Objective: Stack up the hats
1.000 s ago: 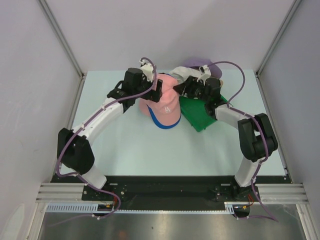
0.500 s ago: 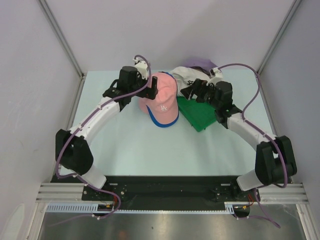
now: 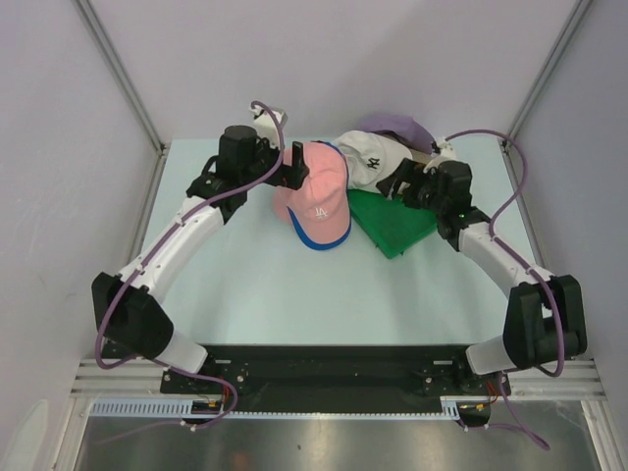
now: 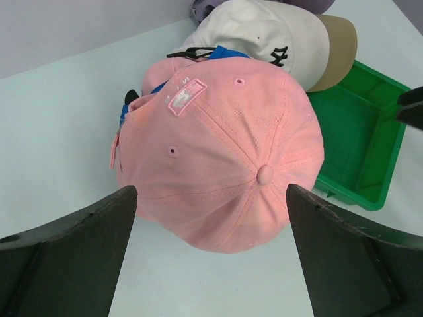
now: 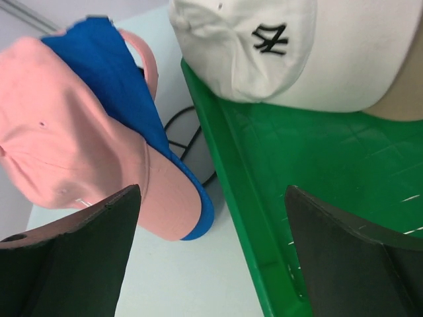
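The left gripper is seen with its jaws spread wide and nothing held, just at 9 o'clock of the pink cap. That cap is set over the blue cap, brims toward 6 o'clock, with a blue rim showing beneath. It is judged that this pair is placed, so the left arm is best lifted straight off so the crown is not dragged.

At 2 o'clock of the pink cap the white cap lies on the tan cap, with the lavender cap behind at 12 o'clock; whether these are nested cannot be told. The white cap's brim overhangs the green tray.

The right gripper is likewise released and empty, above the tray at 4 o'clock of the white cap. The next cap should probably be taken by its brim, only one layer pinched, and lowered crown over crown with brims aligned.
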Robot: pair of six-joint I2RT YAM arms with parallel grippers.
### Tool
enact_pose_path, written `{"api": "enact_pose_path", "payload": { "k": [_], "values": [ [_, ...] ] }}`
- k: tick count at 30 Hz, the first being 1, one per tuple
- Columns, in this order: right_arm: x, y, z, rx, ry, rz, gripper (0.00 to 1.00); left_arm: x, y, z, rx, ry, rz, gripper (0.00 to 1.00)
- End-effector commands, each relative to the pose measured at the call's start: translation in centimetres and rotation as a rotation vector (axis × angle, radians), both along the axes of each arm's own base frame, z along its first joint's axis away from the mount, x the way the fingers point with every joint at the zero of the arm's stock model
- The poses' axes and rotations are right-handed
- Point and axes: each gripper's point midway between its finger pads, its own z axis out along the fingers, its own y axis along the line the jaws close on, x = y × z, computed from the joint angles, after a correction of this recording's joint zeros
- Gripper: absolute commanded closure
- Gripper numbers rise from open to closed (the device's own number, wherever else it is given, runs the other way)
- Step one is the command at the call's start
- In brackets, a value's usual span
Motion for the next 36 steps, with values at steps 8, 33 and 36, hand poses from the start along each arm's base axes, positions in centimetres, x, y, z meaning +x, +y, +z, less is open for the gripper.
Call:
{"api": "enact_pose_path", "payload": {
  "k": [8,33,36],
  "values": [
    [2.3,6.5,-6.0,-0.094,0.074,0.008,0.06,0.8,-0.3,-0.9,-0.03,0.023,0.011,0.0],
    [-2.7,21.6,-7.1,-0.099,0.027,0.402,0.06,2.0,5.0,-1.1,0.139,-0.035,0.234,0.0],
    [-3.8,21.2,-6.5,-0.081,0.039,0.403,0.06,1.7,4.7,-0.7,0.115,-0.039,0.206,0.0]
  ]
}}
